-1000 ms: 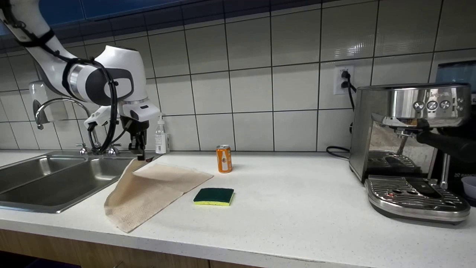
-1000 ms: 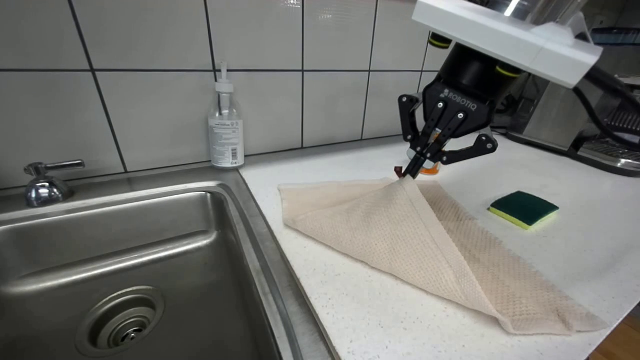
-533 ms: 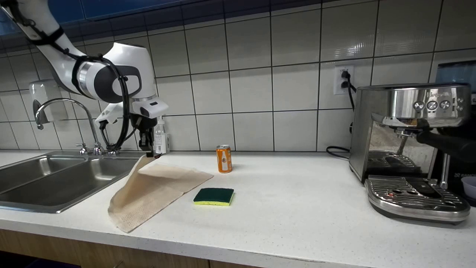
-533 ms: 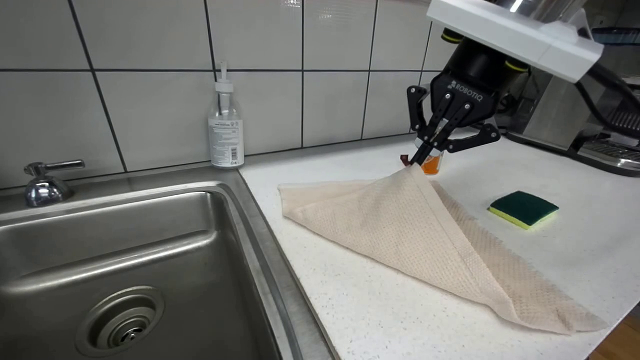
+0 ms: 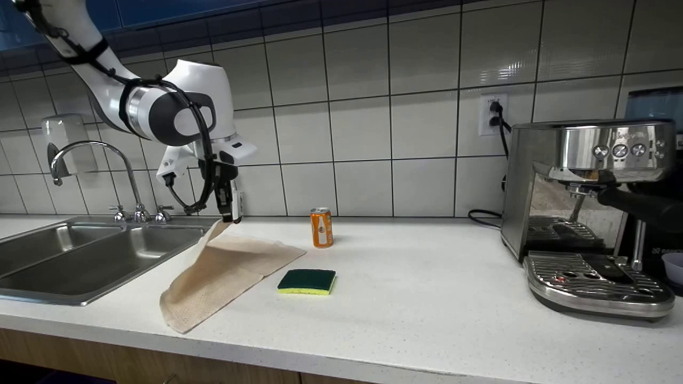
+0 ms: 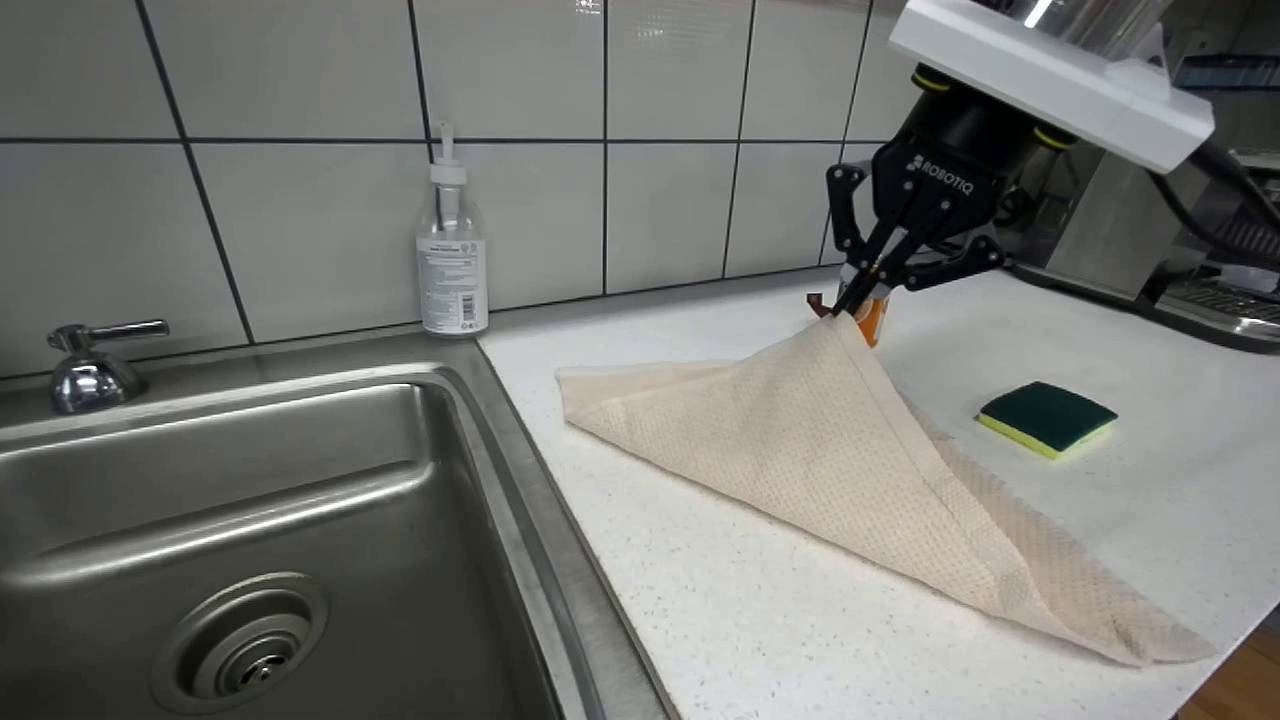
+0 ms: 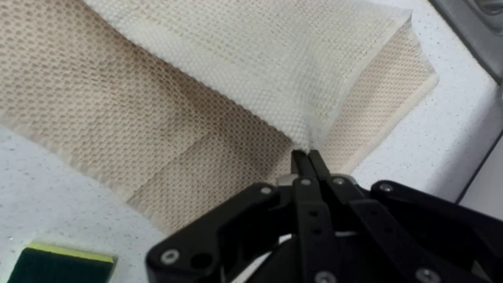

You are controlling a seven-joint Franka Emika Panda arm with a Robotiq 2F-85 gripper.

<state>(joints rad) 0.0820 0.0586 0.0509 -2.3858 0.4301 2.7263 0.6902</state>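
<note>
Cloth [image 6: 800, 440]: beige, hangs below jaws by one cnr; rest on counter [image 6: 700, 600], nr sink [image 6: 525, 480].
Jaws: pressed tog., pinching said cnr betw. tips.
Sponge [image 6: 1048, 412]: grn/yel., apart fr. jaws.

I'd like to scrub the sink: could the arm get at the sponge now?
Probably not just yet: its jaws are pinching the cloth, though the sponge lies uncovered on the counter.

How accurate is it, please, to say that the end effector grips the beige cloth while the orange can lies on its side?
The orange can stands upright, not on its side, in an exterior view; the end effector does grip the beige cloth.
</note>
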